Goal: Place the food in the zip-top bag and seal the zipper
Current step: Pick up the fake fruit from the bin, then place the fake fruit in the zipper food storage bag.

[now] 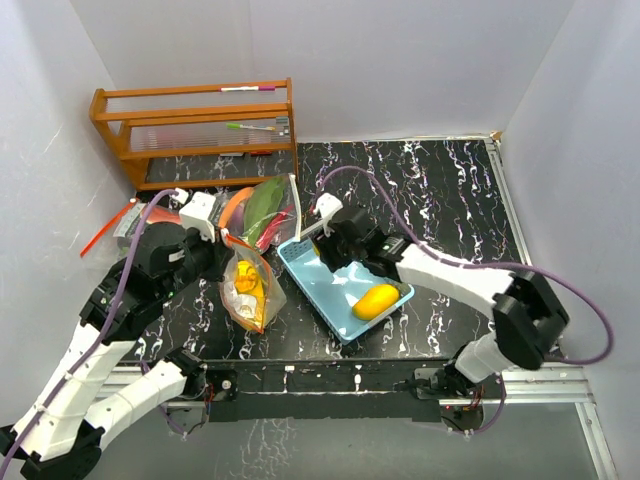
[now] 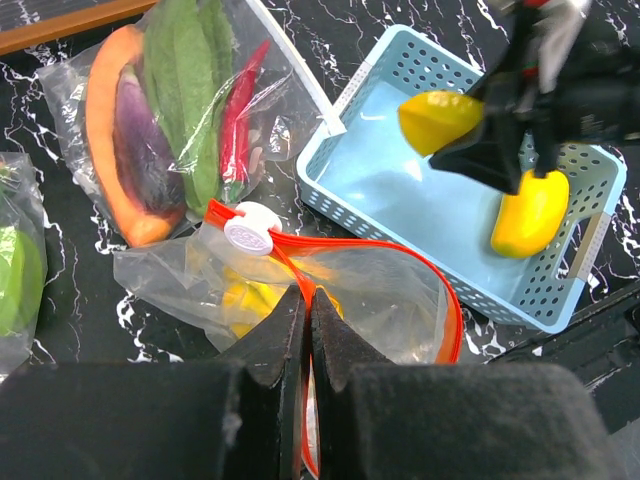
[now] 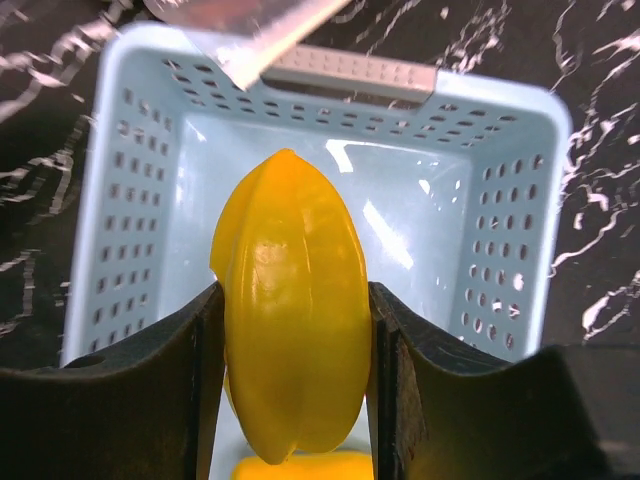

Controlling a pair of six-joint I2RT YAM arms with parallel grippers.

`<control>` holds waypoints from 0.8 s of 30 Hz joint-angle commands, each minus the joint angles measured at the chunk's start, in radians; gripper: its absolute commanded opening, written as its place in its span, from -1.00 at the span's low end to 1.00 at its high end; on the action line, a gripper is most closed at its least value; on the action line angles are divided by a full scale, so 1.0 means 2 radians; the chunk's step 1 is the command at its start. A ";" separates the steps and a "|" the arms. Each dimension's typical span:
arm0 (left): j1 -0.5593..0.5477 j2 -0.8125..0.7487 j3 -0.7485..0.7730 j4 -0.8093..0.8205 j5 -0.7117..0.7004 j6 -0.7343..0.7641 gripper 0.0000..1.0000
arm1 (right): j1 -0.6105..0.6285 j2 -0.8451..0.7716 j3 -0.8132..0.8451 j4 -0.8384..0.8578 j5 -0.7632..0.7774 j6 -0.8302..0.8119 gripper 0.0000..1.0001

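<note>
1. The black marbled table point(image 1: 440, 200) carries everything, glossy with white veins. A slatted wooden rack point(image 1: 195, 125) stands well beyond the left gripper and looks to have no part in the job.
2. The light-blue basket point(image 3: 500, 200) sits directly under the right gripper. It is rigid plastic with perforated walls, and I'd say it serves as the stock bin for the loose food.
3. The zip-top bag point(image 2: 380, 290) lies just ahead of the left gripper point(image 2: 308, 320). It is clear floppy film edged with a red zipper track, and yellow pieces point(image 2: 245, 300) are already inside. The left fingers are pressed together with the red track running in between them. They appear to pinch the rim so the limp mouth stays up and gaping towards the basket.
4. A second bag point(image 2: 70, 75) lies beyond those fingertips. It is stuffed with a purple aubergine point(image 2: 140, 140), a red chilli point(image 2: 240, 110) and some green and orange pieces.
5. The right gripper point(image 3: 292, 350) clamps a yellow star fruit point(image 3: 285, 250) by its flanks, lifted above the basket floor. The fruit is ridged, waxy and pointed at the tip. The flat sides look like the sensible hold, since the ridges would slip.
6. A yellow mango point(image 2: 530, 212), smooth and rounded, rests on the basket floor just below the held fruit, not yet bagged.
7. The white slider point(image 2: 250, 231) sits on the track close to the left fingers, with the zipper unsealed.
</note>
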 commanded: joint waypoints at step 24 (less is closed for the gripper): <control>0.000 0.087 -0.009 0.084 0.012 -0.007 -1.00 | 0.104 -0.160 0.004 0.182 -0.215 0.132 -0.37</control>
